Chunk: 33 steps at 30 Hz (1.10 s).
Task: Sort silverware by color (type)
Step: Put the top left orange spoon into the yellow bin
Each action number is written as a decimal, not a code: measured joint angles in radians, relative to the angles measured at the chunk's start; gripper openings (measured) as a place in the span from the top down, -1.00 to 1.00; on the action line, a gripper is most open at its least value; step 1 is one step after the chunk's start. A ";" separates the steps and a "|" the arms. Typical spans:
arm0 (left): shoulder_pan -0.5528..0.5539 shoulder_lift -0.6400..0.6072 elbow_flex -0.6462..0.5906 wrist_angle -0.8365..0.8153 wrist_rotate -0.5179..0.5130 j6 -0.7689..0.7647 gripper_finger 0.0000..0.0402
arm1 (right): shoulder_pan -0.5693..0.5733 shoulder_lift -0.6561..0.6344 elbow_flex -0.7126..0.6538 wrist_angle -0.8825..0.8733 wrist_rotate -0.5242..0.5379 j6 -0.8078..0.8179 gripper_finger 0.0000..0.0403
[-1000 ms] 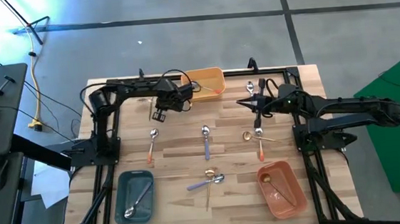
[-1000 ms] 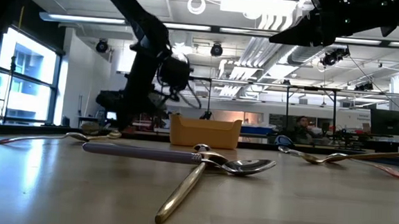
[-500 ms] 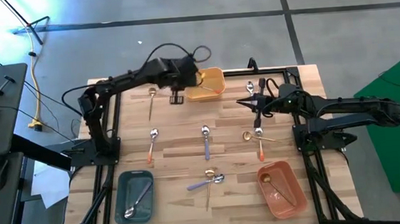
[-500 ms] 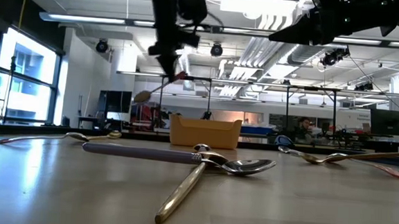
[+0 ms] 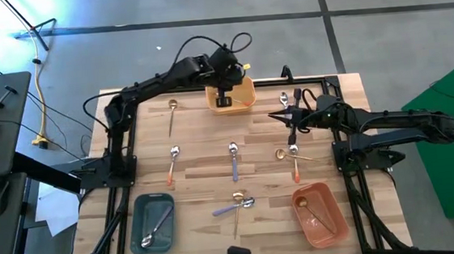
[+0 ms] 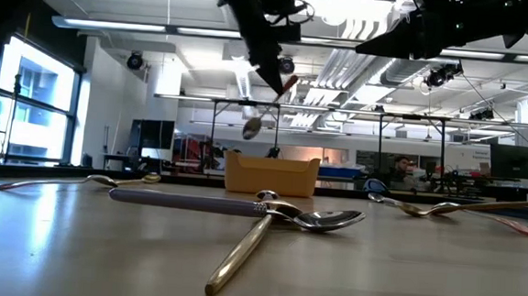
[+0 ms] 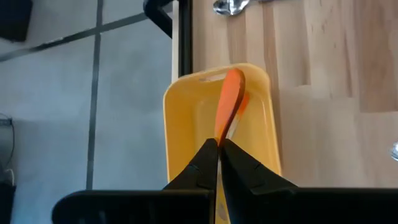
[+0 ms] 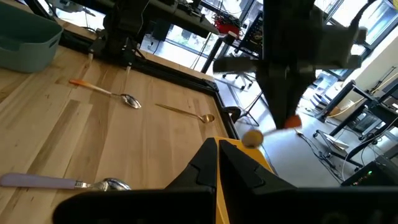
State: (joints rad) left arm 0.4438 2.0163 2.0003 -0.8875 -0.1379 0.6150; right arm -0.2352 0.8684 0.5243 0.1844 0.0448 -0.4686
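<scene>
The table [image 5: 213,156] is light wood with pale stripes. The tray [image 5: 243,89] at the back is yellow. The tray [image 5: 141,219] near the front is teal, and the other one [image 5: 332,218] is orange-pink. The left claw [image 7: 218,163] is black. The spoon [image 7: 227,102] in it has an orange handle. One spoon [image 5: 235,162] has a lavender handle. Another spoon [image 5: 171,117] is all gold.
</scene>
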 joint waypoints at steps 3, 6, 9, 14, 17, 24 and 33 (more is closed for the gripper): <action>0.000 0.035 0.000 0.033 -0.001 0.038 1.00 | 0.000 0.000 0.000 0.000 0.000 -0.003 1.00; 0.002 0.073 0.000 0.045 -0.002 0.073 1.00 | 0.000 0.000 0.000 0.000 0.000 -0.003 1.00; 0.009 0.102 0.000 0.052 -0.010 0.101 1.00 | 0.000 0.000 0.000 0.000 0.000 -0.003 1.00; 0.023 0.150 0.000 0.051 -0.016 0.138 1.00 | 0.000 0.000 0.000 0.000 0.000 -0.003 1.00; 0.028 0.170 0.000 0.056 -0.016 0.146 1.00 | 0.000 0.001 0.000 0.000 0.000 -0.003 1.00; 0.027 0.189 -0.013 0.073 -0.021 0.152 1.00 | 0.000 0.001 0.000 0.000 0.000 -0.002 1.00; 0.029 0.189 -0.018 0.071 -0.019 0.128 1.00 | 0.000 0.001 0.000 0.000 0.001 0.013 1.00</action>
State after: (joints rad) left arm 0.4728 2.2051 1.9827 -0.8169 -0.1566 0.7429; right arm -0.2352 0.8696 0.5243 0.1848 0.0454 -0.4556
